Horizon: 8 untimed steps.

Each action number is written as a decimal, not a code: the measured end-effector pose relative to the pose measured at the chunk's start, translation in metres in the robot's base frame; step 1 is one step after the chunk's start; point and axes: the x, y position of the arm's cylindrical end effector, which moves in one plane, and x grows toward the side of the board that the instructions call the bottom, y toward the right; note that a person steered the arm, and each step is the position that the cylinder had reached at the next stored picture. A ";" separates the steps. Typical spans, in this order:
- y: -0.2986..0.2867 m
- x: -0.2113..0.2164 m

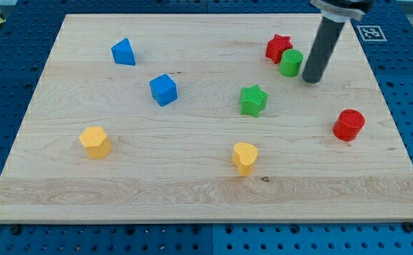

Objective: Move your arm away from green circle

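Note:
The green circle (290,62) is a small green cylinder at the view's upper right, touching or almost touching the red star (278,48) on its left. My tip (311,78) is the lower end of the dark rod, which comes down from the view's top right. The tip stands just to the right of the green circle and slightly below it, with a narrow gap between them.
On the wooden board (192,191) lie a green star (253,100), a red cylinder (348,125), a yellow heart (245,157), a yellow hexagon (95,142), a blue cube (163,89) and a blue wedge-like block (123,52). A marker tag (370,32) lies off the board's top right corner.

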 end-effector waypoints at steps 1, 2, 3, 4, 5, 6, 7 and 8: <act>-0.005 -0.008; -0.004 -0.006; 0.013 0.031; 0.013 0.032; 0.013 0.032; 0.014 0.044; 0.014 0.050; 0.014 0.051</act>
